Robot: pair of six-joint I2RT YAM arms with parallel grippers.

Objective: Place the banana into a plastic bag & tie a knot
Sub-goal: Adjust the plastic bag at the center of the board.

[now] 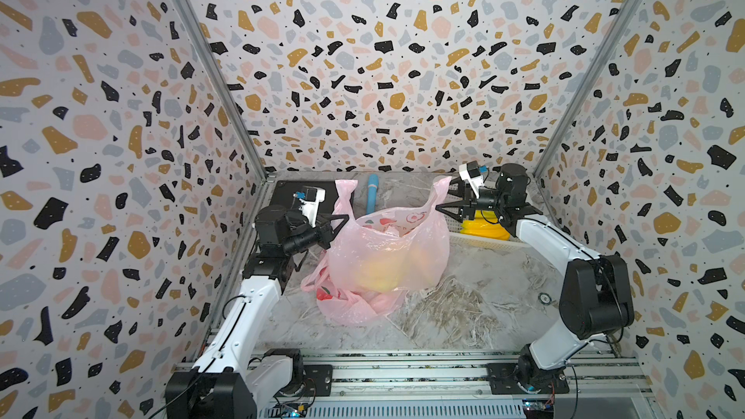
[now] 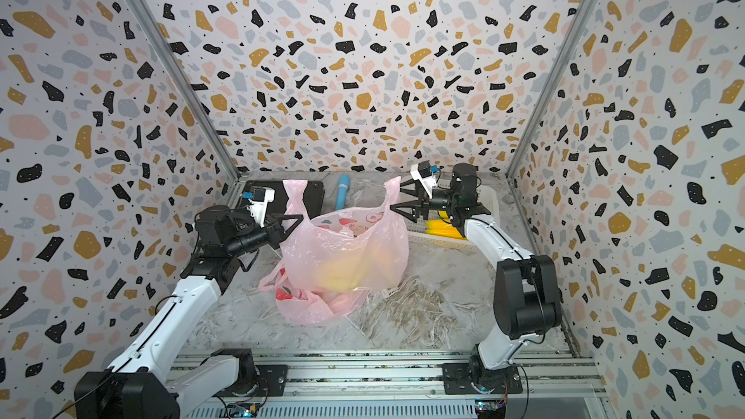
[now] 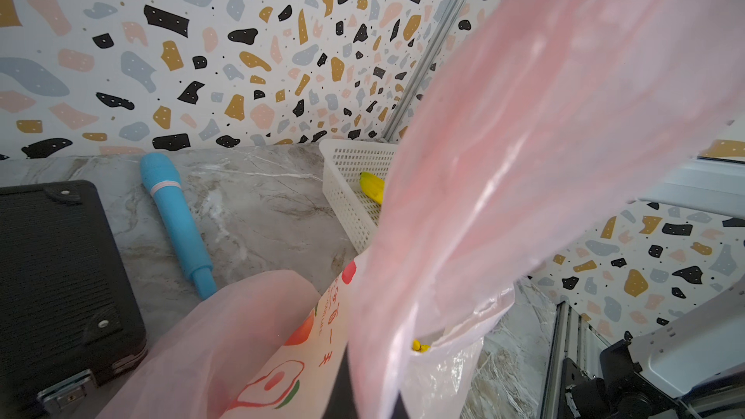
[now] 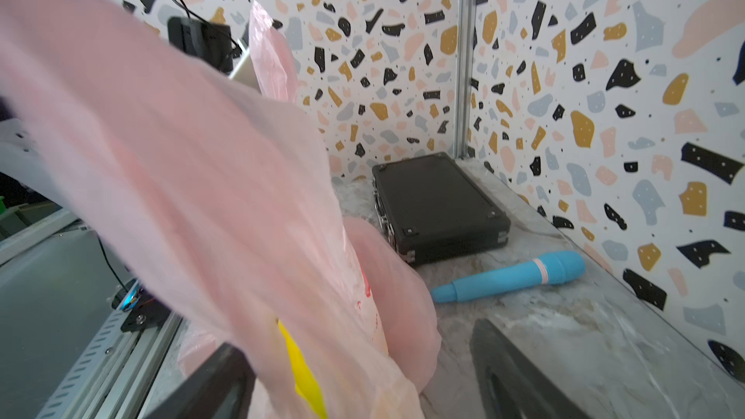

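At the far left a black case (image 1: 286,193) lay flat on the tabletop (image 1: 463,316). In front of it the left arm (image 1: 246,308) rose from the near rail, elbow bent, its wrist turned level and pointing right. The left end effector (image 1: 344,219) was closed tight on the left rim of the plastic bag (image 1: 387,243), just below the left handle, and held that side up.

The bag stood open-mouthed at the middle, with the banana (image 1: 377,274) inside near the bottom, yellow through the pink film. A second pink bag (image 1: 346,308) lay crumpled under its near side. A blue tool (image 1: 371,197) lay behind it.

The right arm (image 1: 556,243) reached in from the near right, forearm sloping up and back, wrist aimed left. The right end effector (image 1: 442,199) had its jaws wide apart around the bag's right handle and gripped nothing – in the right wrist view the film ran between the fingers (image 4: 209,380). Below that wrist sat a white basket (image 1: 475,241) with more yellow fruit (image 1: 481,227).
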